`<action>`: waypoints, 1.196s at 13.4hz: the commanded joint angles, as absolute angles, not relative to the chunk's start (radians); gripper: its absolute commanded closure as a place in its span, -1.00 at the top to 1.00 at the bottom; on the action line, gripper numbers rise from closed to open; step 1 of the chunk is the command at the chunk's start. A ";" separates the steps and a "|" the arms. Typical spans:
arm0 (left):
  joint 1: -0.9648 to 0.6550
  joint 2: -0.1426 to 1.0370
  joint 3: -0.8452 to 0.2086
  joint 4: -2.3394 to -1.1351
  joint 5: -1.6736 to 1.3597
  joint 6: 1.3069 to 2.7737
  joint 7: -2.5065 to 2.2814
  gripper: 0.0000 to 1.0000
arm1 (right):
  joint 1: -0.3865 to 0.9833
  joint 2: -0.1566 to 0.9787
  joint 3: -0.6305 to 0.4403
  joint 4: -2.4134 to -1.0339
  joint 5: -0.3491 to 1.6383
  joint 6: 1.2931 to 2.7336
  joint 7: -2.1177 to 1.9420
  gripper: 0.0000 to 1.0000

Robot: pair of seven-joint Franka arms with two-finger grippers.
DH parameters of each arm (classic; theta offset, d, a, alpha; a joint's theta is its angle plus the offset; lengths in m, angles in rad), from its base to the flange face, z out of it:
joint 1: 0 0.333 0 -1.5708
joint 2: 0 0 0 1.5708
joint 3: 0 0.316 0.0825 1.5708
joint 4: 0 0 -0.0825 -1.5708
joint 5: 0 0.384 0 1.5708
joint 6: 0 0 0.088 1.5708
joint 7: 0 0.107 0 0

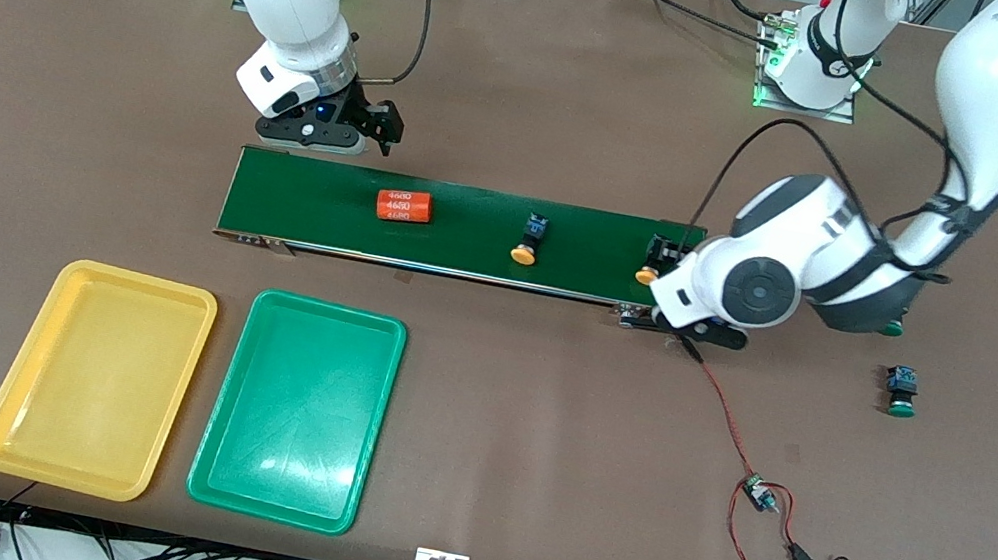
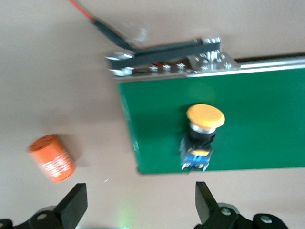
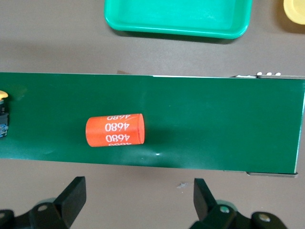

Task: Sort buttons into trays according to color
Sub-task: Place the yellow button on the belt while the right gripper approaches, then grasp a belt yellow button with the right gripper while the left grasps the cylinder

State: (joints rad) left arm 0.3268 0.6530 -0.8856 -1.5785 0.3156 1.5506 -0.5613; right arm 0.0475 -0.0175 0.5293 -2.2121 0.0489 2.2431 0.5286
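Two orange-capped buttons lie on the dark-green belt: one mid-belt, one at the left arm's end, partly under that arm's wrist. My left gripper hangs open and empty over bare table just off that belt end, beside this button. One green button lies on the table toward the left arm's end; another peeks from under the left arm. My right gripper is open and empty, over the table beside the belt's other end. The yellow tray and green tray are empty, nearer the camera.
An orange numbered cylinder lies on the belt near the right gripper. A second orange cylinder lies on the table by the left gripper. Red and black wires with a small board trail from the belt's end toward the front edge.
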 commanded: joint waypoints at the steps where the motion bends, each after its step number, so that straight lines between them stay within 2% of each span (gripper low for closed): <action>1: 0.327 0.646 -0.884 -1.447 0.319 1.436 -0.551 1.00 | 0.055 -0.008 0.551 -2.215 0.031 2.260 0.555 1.00; 4: 0.380 0.644 -0.879 -1.379 0.347 1.350 -0.546 1.00 | 0.092 0.032 0.561 -2.212 -0.049 2.273 0.665 1.00; 7: 0.443 0.643 -0.879 -1.376 0.371 1.342 -0.464 1.00 | 0.133 0.086 0.561 -2.204 -0.093 2.318 0.776 1.00; 9: 0.434 0.583 -0.793 -1.388 0.358 1.364 -0.312 1.00 | 0.141 0.115 0.561 -2.203 -0.121 2.347 0.814 1.00; 10: 0.430 0.557 -0.719 -1.400 0.336 1.368 -0.231 1.00 | 0.156 0.135 0.561 -2.191 -0.135 2.349 0.828 1.00; 13: 0.394 0.442 -0.544 -1.614 0.235 1.498 -0.100 1.00 | 0.170 0.178 0.561 -2.152 -0.147 2.349 0.867 1.00; 16: 0.296 0.272 -0.369 -1.921 0.184 1.720 0.012 1.00 | 0.170 0.222 0.560 -2.119 -0.163 2.349 0.868 1.00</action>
State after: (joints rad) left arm 0.3645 0.4498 -0.4719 -1.6737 0.2210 1.5846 -0.0607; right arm 0.1644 0.1765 0.5607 -2.1602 -0.1284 2.3488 0.8370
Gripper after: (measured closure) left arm 0.000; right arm 0.000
